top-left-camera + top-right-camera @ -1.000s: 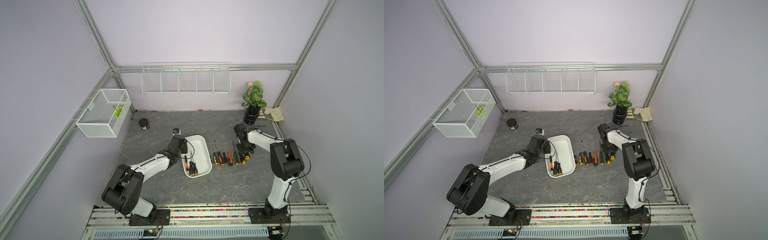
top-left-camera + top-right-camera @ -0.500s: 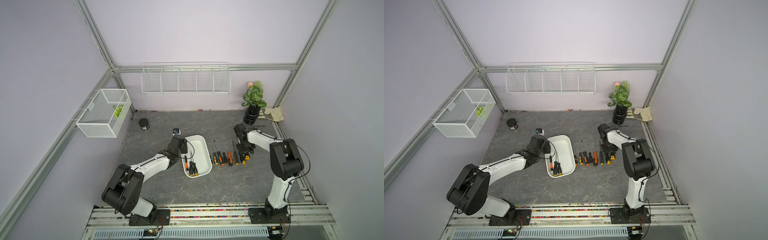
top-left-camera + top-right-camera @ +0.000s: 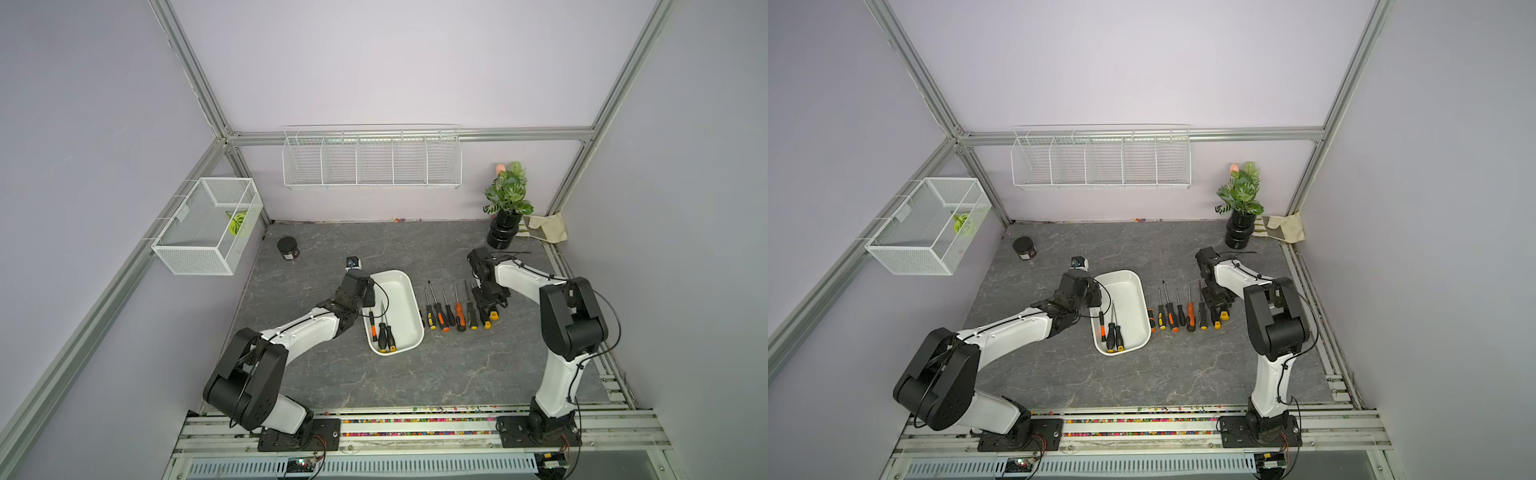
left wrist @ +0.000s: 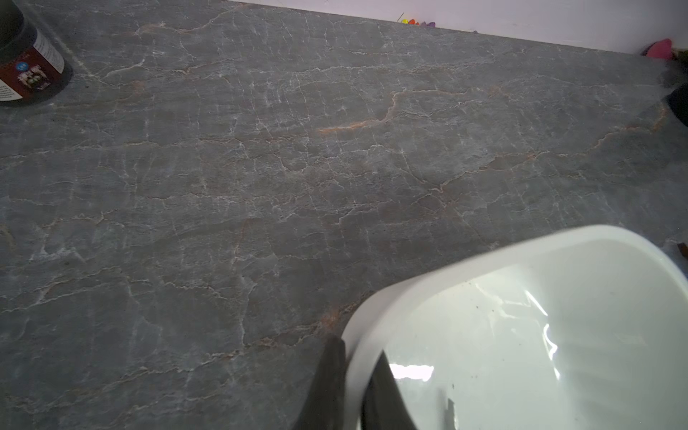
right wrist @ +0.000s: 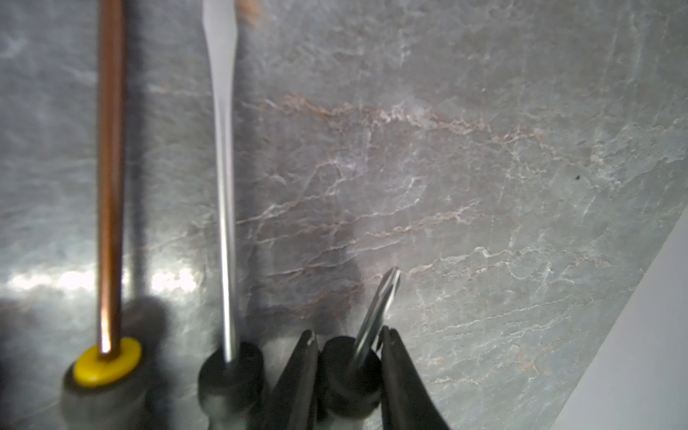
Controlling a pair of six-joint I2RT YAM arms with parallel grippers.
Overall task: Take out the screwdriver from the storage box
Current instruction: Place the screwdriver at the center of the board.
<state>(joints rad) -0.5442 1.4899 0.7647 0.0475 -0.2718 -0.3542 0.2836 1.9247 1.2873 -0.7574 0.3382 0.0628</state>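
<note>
Screwdriver (image 5: 350,372), stubby and black-handled, is clenched in your right jaws beside the row (image 3: 449,313) already on the grey bench (image 4: 260,167), while your left jaws pinch the rim of the white plastic storage box (image 4: 484,257), three screwdrivers (image 3: 382,334) left inside.

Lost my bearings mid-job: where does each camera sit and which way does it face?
Both top views: high over the front rail, looking down at the table; both arms show whole.
Left wrist: on the left arm, facing the back wall past the jar; left gripper pinches the box rim.
Right wrist: low over the table, along the shafts; right gripper clasps a screwdriver.
Shared: top views and left wrist show the box and jar.
</note>
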